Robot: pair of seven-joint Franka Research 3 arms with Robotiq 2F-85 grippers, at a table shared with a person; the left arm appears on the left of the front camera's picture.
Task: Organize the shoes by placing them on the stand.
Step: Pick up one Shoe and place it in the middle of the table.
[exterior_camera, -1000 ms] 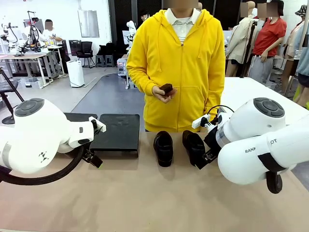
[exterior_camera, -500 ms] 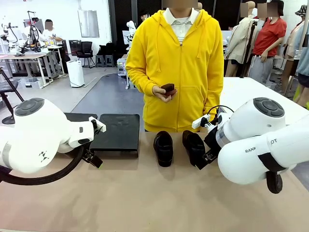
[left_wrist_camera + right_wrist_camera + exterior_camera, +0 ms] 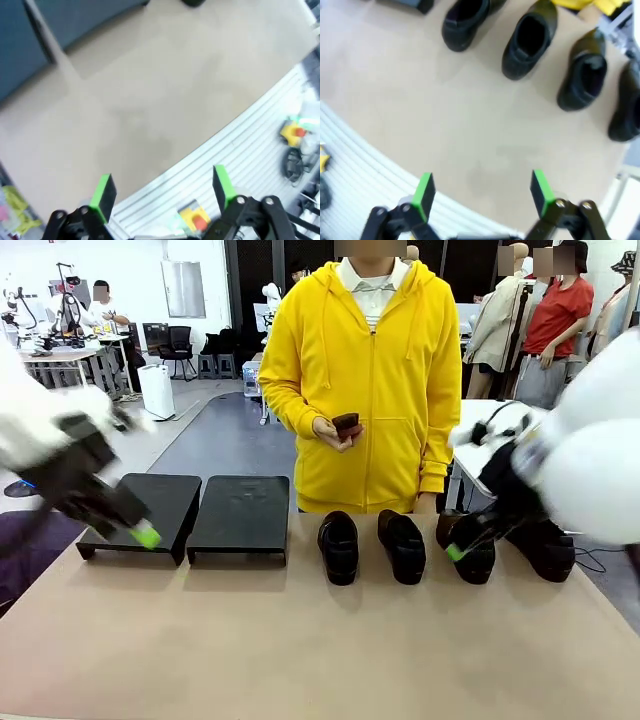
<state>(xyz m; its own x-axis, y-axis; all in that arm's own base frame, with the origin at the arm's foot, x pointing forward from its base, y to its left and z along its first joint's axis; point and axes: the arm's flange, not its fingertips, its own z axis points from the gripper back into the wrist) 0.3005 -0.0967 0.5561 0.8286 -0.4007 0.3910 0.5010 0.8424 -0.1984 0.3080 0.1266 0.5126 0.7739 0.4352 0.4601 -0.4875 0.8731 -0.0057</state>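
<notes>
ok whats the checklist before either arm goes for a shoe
1. Left gripper open with nothing in it: ok.
2. Right gripper open with nothing in it: ok.
3. Shoes in sight: ok, four stand sole-down in a row on the table.
4. Stands free to take them: ok, two black ones side by side, nothing on the tops where they show.
5. Person's hand away from the shoes: ok, it holds a small dark thing well above the table; the other hand, cannot tell.
6. Front view sharp enough to aim by: not ok, both grippers are blurred there.
</notes>
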